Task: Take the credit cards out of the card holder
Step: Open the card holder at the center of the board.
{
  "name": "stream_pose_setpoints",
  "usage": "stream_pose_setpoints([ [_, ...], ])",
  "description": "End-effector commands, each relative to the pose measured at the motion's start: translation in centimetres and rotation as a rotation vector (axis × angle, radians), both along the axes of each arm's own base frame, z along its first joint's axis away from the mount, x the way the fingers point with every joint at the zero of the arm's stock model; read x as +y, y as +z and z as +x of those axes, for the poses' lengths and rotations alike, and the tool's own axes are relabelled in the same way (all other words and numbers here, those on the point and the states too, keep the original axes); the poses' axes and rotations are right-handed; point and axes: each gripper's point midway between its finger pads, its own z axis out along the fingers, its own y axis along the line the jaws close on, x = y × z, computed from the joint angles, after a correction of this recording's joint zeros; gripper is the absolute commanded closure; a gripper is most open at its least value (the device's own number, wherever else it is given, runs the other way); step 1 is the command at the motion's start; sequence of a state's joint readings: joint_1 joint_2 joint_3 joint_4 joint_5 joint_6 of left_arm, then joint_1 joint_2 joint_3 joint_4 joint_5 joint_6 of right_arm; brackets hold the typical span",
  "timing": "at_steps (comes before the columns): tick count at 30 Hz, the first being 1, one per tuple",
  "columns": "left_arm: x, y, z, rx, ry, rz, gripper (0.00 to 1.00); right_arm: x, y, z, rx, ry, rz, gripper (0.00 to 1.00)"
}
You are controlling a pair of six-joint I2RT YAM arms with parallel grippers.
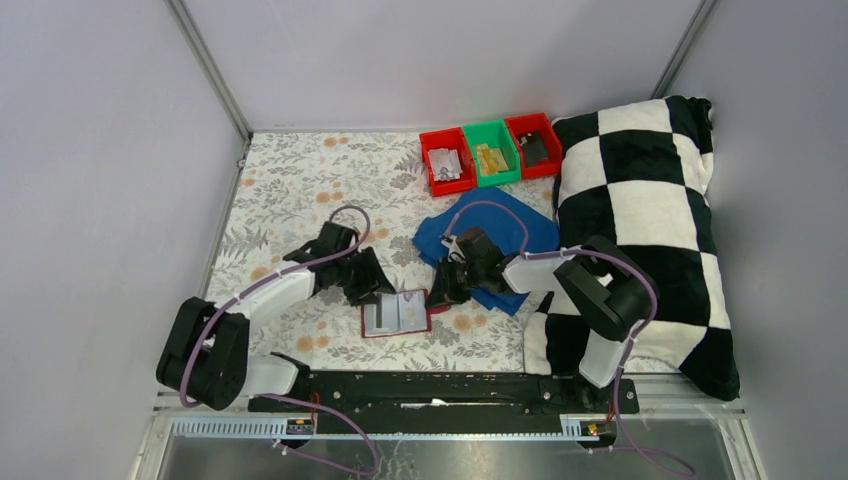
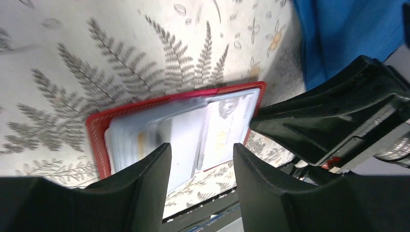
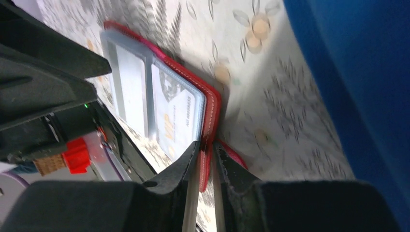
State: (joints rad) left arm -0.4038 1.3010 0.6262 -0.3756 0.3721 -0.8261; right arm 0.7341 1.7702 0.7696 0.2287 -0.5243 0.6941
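Observation:
The red card holder (image 1: pixel 397 312) lies open on the floral cloth near the front edge, its grey-blue inside facing up. Pale credit cards (image 2: pixel 227 125) sit in its clear slots; a tan-yellow edge peeks from the left slots. My left gripper (image 2: pixel 202 159) hangs open just above the holder's left half, with nothing between its fingers. My right gripper (image 3: pixel 206 147) is shut on the holder's red right edge (image 3: pixel 210 108), beside a pale card (image 3: pixel 176 116). From above, the left gripper (image 1: pixel 372 292) and right gripper (image 1: pixel 437 293) flank the holder.
A blue cloth (image 1: pixel 490 235) lies under the right arm. Two red bins (image 1: pixel 445 160) (image 1: pixel 533 145) and a green bin (image 1: pixel 491 152) stand at the back. A black-and-white checkered pillow (image 1: pixel 640 220) fills the right side. The black rail (image 1: pixel 440 388) runs along the front.

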Motion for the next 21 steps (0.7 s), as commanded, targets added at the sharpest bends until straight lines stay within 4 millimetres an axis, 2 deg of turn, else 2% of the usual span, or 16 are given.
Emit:
stream_pose_setpoints([
  [1, 1.5, 3.0, 3.8, -0.126, -0.009, 0.024, 0.45, 4.2, 2.3, 3.2, -0.031, -0.041, 0.143, 0.80],
  [4, 3.3, 4.1, 5.1, -0.149, 0.019, 0.050, 0.44, 6.0, 2.5, 4.9, -0.021, -0.061, 0.182, 0.83],
  [8, 4.9, 4.3, 5.0, -0.131, 0.036, 0.074, 0.43, 7.2, 2.3, 6.1, -0.010, -0.083, 0.196, 0.85],
  [12, 5.2, 4.0, 3.5, -0.094, 0.052, 0.075, 0.39, 6.9, 1.9, 6.0, -0.004, -0.094, 0.183, 0.85],
  [19, 4.7, 3.6, -0.2, -0.039, 0.111, -0.014, 0.37, 5.8, 1.2, 5.0, 0.003, -0.100, 0.158, 0.85],
  [21, 4.8, 3.3, -0.9, -0.029, 0.128, -0.023, 0.33, 5.5, 0.9, 4.8, 0.008, -0.101, 0.149, 0.85],
])
